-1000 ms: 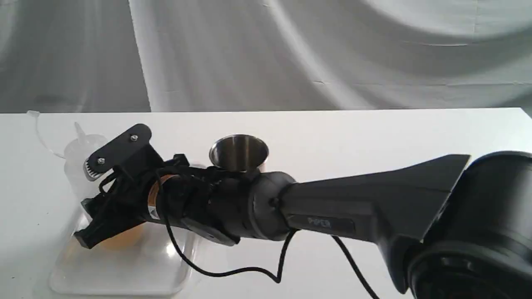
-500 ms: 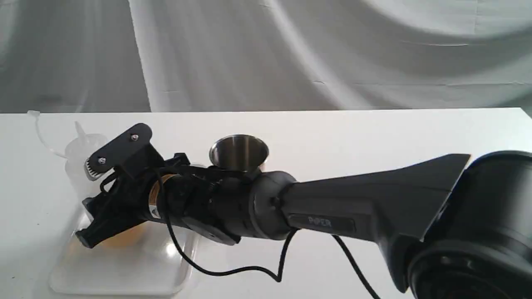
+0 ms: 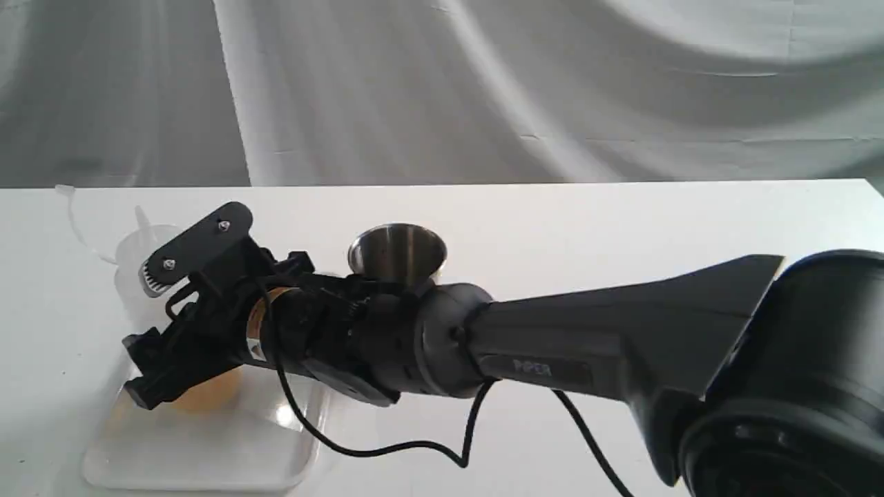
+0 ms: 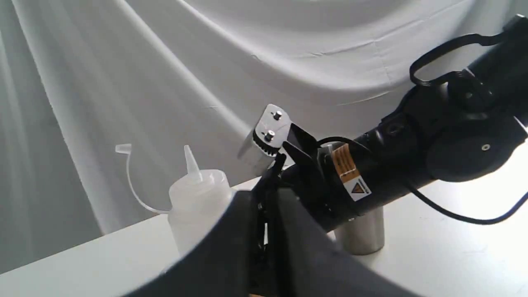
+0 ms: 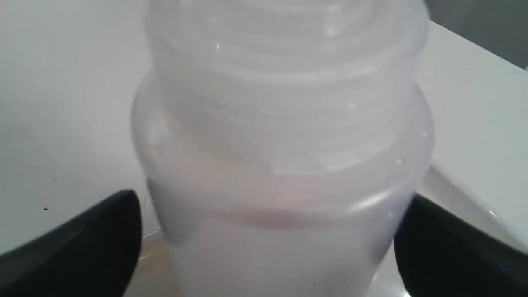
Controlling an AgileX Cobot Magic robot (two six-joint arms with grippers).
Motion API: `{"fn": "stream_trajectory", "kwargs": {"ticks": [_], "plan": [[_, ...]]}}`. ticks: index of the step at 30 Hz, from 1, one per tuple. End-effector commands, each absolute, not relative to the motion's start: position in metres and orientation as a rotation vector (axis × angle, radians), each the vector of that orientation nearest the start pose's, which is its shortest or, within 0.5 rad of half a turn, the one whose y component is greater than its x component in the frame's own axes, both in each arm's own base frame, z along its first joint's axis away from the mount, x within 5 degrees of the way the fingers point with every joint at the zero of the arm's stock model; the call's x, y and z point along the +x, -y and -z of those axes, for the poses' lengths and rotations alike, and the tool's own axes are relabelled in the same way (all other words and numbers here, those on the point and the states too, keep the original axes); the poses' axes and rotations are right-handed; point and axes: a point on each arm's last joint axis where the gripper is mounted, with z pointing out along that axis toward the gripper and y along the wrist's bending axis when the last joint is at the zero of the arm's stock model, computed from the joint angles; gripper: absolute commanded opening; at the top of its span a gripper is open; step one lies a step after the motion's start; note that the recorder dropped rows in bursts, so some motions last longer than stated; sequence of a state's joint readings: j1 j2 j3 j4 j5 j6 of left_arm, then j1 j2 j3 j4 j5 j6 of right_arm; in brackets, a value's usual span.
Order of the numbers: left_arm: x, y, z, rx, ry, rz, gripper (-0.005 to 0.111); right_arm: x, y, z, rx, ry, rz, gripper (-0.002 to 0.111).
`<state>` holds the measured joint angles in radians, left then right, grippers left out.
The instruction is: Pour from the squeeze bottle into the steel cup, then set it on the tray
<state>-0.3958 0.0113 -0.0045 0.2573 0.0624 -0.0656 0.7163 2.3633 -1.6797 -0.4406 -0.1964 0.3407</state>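
The squeeze bottle (image 3: 132, 245) stands upright on the white tray (image 3: 207, 455), with amber liquid low inside. My right gripper (image 3: 135, 369) reaches across from the right and straddles its body. In the right wrist view the bottle (image 5: 280, 144) fills the frame, the black fingers (image 5: 82, 243) sit just off its sides, and the gripper is open. The steel cup (image 3: 397, 248) stands on the table behind the right wrist. In the left wrist view the bottle (image 4: 198, 202) and cup (image 4: 363, 231) show, with my left gripper (image 4: 268, 231) shut and empty.
The right arm (image 3: 608, 338) spans the table from lower right, and its black cable (image 3: 387, 452) loops down beside the tray. A white cloth backdrop (image 3: 442, 90) hangs behind the table's far edge. The bottle's cap strap (image 3: 72, 214) arcs out to the left.
The right gripper's fingers have spread slightly apart around the bottle. The bottle's nozzle and strap shifted a little right and down. The cup has not moved.
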Motion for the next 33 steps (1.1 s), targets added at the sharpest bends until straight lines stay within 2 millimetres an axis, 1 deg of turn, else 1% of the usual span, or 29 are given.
{"fn": "stream_trajectory", "kwargs": {"ticks": [1,6,9,14,19,23,25,30,33], "plan": [[0.054,0.021,-0.207,0.438,-1.496,0.148,0.008,0.398,-0.352,-0.141,-0.829,-1.814,-0.491,0.082],[0.054,0.021,-0.207,0.438,-1.496,0.148,0.008,0.397,-0.351,-0.154,-0.82,-1.786,-0.5,0.082],[0.054,0.021,-0.207,0.438,-1.496,0.148,0.008,0.396,-0.351,-0.168,-0.812,-1.76,-0.504,0.082],[0.054,0.021,-0.207,0.438,-1.496,0.148,0.008,0.394,-0.349,-0.196,-0.808,-1.699,-0.502,0.082],[0.054,0.021,-0.207,0.438,-1.496,0.148,0.008,0.39,-0.344,-0.233,-0.783,-1.633,-0.507,0.082],[0.054,0.021,-0.207,0.438,-1.496,0.148,0.008,0.388,-0.333,-0.266,-0.764,-1.591,-0.482,0.082],[0.054,0.021,-0.207,0.438,-1.496,0.148,0.008,0.386,-0.323,-0.283,-0.782,-1.594,-0.424,0.082],[0.054,0.021,-0.207,0.438,-1.496,0.148,0.008,0.378,-0.305,-0.311,-0.804,-1.648,-0.294,0.082],[0.054,0.021,-0.207,0.438,-1.496,0.148,0.008,0.369,-0.293,-0.324,-0.8,-1.633,-0.282,0.082]]}}
